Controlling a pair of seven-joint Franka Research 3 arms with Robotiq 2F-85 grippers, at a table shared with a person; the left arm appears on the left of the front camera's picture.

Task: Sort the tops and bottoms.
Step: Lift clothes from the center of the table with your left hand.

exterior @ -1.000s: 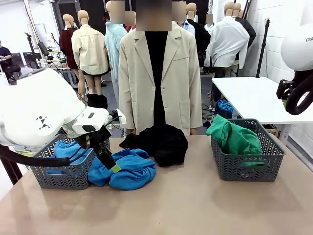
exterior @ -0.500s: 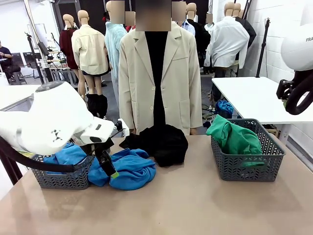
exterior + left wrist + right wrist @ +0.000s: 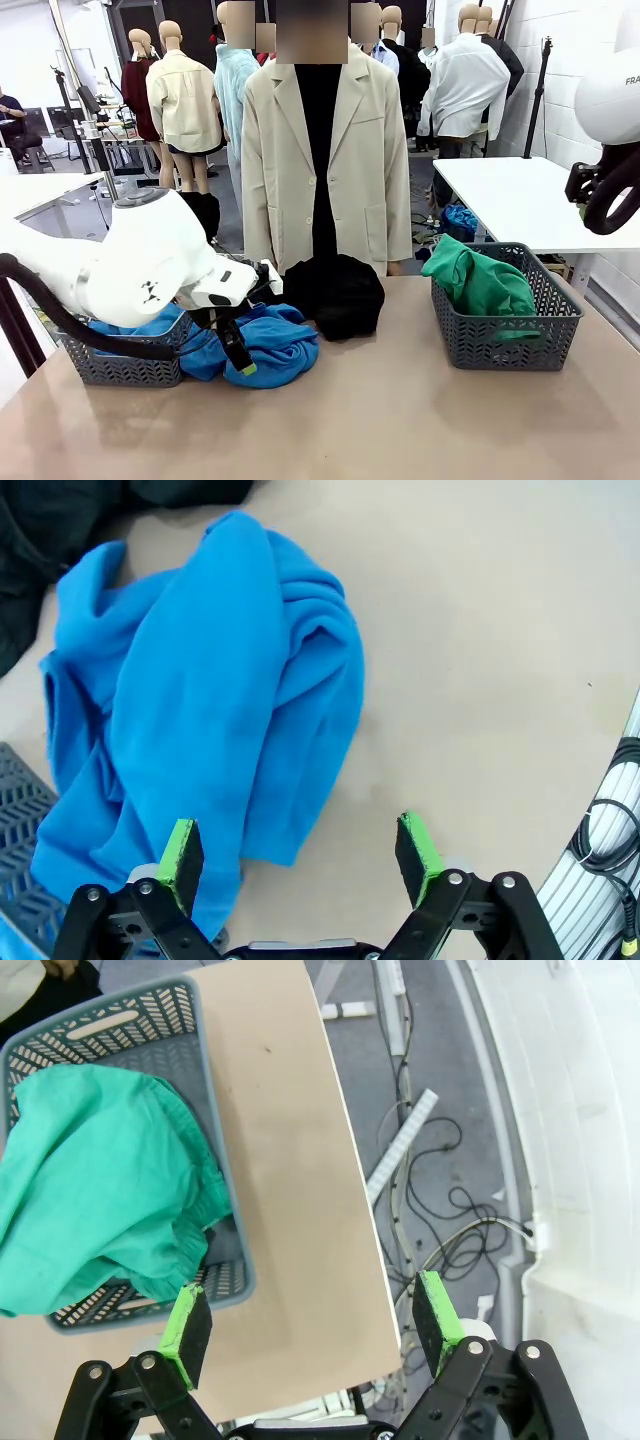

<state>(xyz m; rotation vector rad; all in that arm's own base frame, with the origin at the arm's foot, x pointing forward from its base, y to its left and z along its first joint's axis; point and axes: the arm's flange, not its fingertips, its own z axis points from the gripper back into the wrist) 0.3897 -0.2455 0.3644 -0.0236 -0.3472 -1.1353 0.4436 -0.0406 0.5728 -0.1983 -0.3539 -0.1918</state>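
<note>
The left arm reaches low across the tabletop (image 3: 400, 420) from nine o'clock, its left gripper (image 3: 241, 360) pointed down, jaws spread wide and empty just above a crumpled blue top (image 3: 275, 345). In the left wrist view, one green pad of the left gripper (image 3: 300, 845) hangs over the hem of that blue top (image 3: 210, 710) and the other over bare tabletop. A second blue top (image 3: 150, 322) sits in the left basket (image 3: 120, 368), largely hidden by the arm's white housing. The black garment (image 3: 335, 290) lies heaped at the far edge before a person (image 3: 320, 150) in a beige jacket. At three o'clock, the green garment (image 3: 480, 280) fills the right basket (image 3: 500, 345). The right arm, cut off by the frame at two o'clock, is held high. Its right gripper (image 3: 312, 1320), jaws apart and empty, looks down on the tabletop's edge beside the green garment (image 3: 90, 1190).
</note>
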